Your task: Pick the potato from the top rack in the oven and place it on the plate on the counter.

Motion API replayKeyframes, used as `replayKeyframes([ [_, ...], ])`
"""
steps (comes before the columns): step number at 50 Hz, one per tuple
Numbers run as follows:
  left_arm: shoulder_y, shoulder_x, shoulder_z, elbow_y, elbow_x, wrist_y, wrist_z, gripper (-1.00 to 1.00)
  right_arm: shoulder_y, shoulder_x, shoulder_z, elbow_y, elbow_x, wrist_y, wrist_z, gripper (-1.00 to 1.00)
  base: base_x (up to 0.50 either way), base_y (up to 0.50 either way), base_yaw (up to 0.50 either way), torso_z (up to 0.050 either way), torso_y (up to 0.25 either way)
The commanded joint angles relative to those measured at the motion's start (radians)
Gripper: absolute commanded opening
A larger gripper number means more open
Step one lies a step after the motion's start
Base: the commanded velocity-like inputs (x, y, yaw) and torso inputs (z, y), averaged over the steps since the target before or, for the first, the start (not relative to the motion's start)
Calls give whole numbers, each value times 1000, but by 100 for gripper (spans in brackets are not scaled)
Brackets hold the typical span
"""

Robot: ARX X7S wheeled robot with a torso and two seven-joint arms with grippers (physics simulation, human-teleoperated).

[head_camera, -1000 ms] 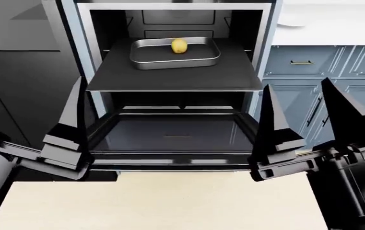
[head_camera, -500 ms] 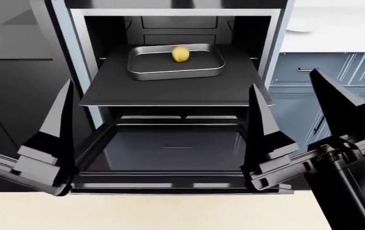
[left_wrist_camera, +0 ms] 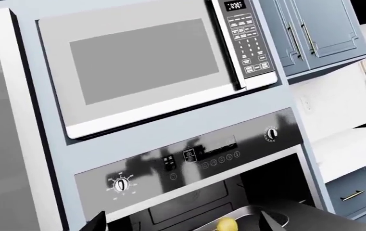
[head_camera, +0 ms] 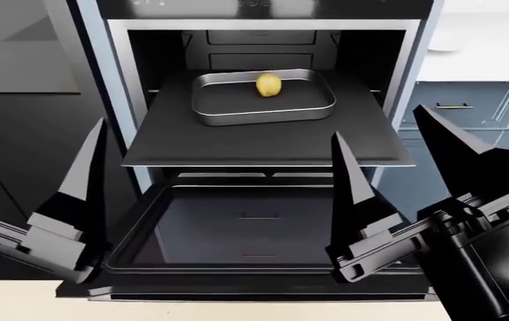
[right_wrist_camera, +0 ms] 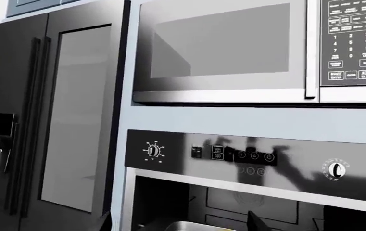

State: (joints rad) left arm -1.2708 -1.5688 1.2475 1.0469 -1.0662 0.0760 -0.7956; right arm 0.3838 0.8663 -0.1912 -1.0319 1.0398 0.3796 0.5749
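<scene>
though well beyond both hands, potato (head_camera: 269, 85) unheld

the potato (head_camera: 269, 85) has a dull, faintly speckled yellow skin. it lies in a grey baking tray (head_camera: 263, 97) of brushed, softly shining metal. the top rack (head_camera: 263, 137) is matt black with a thin pale front edge. the oven (head_camera: 263, 40) has a glossy reflective control panel (right_wrist_camera: 253, 159), and its lowered door (head_camera: 254, 224) carries smooth dark glass. the microwave (left_wrist_camera: 144, 62) looks satin silver.
</scene>
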Motion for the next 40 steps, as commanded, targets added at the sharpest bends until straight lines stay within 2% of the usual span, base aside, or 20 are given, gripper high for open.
replayKeyframes([
  [1, 1, -1, 2, 0, 5, -2, 9, 100, -9, 18, -26, 12, -10, -33, -1, 100, 125, 176, 0, 0, 0],
  [27, 3, -1, 15, 0, 23, 1, 14, 100, -34, 39, -30, 26, -6, -81, 5, 100, 125, 149, 0, 0, 1],
  [40, -9, 2, 14, 0, 10, -8, 17, 100, -37, 38, -32, 39, 7, -96, 10, 100, 49, 5, 0, 0, 0],
])
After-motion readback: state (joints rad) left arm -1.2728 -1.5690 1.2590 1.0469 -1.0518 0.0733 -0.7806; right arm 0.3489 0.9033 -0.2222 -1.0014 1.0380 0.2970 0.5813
